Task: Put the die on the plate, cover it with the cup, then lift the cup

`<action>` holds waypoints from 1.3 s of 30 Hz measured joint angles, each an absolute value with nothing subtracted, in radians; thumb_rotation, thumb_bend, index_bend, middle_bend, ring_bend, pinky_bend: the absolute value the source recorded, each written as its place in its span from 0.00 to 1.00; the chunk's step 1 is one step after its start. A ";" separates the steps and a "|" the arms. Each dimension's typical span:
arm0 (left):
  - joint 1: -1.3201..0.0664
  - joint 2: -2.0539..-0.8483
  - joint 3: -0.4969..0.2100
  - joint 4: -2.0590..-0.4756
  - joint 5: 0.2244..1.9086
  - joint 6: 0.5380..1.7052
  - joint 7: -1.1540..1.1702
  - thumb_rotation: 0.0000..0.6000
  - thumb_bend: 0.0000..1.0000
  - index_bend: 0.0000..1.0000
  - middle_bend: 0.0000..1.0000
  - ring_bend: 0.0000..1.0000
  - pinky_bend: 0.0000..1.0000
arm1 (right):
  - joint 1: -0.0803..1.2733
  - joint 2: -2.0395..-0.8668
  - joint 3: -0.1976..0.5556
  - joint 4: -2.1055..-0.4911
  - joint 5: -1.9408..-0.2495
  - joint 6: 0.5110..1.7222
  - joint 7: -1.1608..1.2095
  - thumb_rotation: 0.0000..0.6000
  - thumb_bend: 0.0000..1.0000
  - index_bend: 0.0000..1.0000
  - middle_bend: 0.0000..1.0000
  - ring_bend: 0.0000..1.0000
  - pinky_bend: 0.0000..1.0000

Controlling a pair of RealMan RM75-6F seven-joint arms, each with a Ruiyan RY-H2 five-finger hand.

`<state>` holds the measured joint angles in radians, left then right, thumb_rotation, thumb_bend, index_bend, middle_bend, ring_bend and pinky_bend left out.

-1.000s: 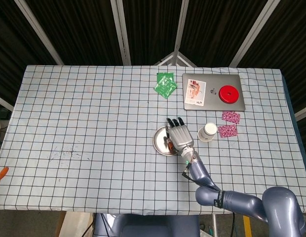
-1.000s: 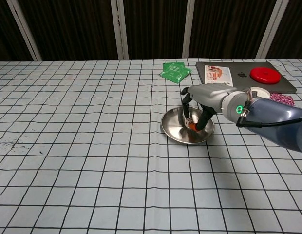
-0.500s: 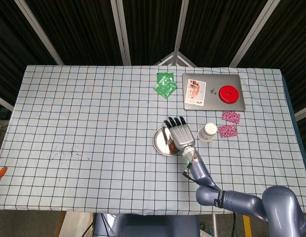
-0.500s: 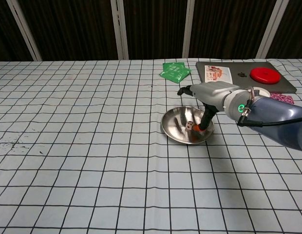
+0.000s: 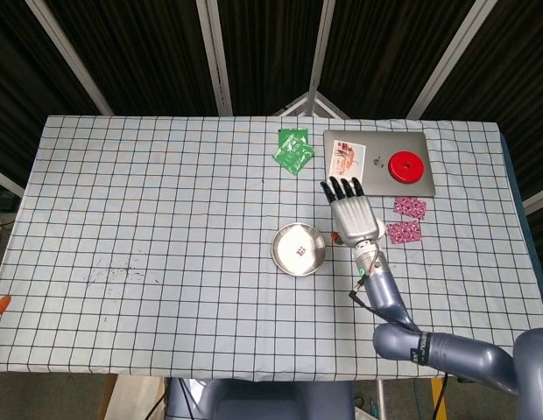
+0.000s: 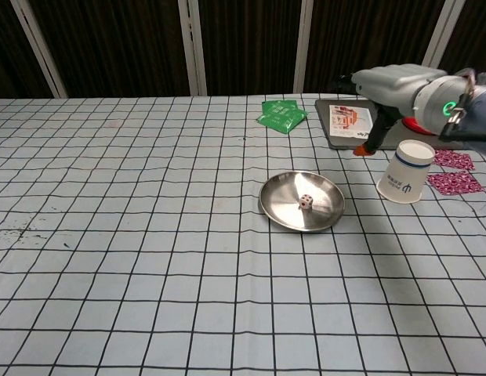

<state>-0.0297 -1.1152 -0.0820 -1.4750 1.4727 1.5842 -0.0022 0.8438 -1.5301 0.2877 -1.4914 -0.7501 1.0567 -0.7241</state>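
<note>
Head view: right hand (image 5: 351,213) now off the plate (image 5: 282,254) and moved toward the far right, fingers extended flat above the spot where the cup stands, cup itself hidden under it here. Die (image 5: 299,251) left alone in the plate's middle, so first step reads as done. Covering comes next. Tabletop (image 5: 149,219) under a white cloth with dark grid; green packets (image 5: 292,149) near far edge, grey laptop (image 5: 379,163) with red disc (image 5: 407,166) on it, pink packets (image 5: 405,219) just right of the hand. Dark slatted wall behind. Left hand just a fingertip at the left edge. Chest view: right hand (image 6: 388,94) raised above and behind the paper cup (image 6: 406,171), fingers apart, nothing held; thumb hanging down near the cup, contact not evident. Cup stands tilted, wide mouth down, right of the plate (image 6: 278,211) and apart from it. Die (image 6: 305,202) rests on the plate's floor. Dark panels with pale uprights behind the tabletop.
</note>
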 measured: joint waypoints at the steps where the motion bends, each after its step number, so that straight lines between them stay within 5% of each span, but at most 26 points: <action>1: -0.030 -1.115 -0.082 -1.475 1.471 1.584 -0.001 1.00 0.29 0.24 0.00 0.00 0.00 | 0.838 -1.504 0.284 -1.504 -0.742 1.060 -0.735 1.00 0.23 0.06 0.05 0.06 0.00; 18: -0.035 -1.124 -0.085 -1.480 1.467 1.576 0.026 1.00 0.29 0.24 0.00 0.00 0.00 | 0.785 -1.295 0.191 -1.635 -0.676 0.993 -0.744 1.00 0.23 0.12 0.05 0.06 0.00; 39: -0.043 -1.134 -0.088 -1.476 1.453 1.558 0.050 1.00 0.29 0.24 0.00 0.00 0.00 | 0.803 -1.355 0.159 -1.515 -0.692 0.943 -0.660 1.00 0.23 0.26 0.25 0.09 0.00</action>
<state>-0.0434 -1.1338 -0.0877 -1.4757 1.4531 1.5584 0.0499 0.8028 -1.3549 0.1592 -1.5152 -0.6920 0.9433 -0.6605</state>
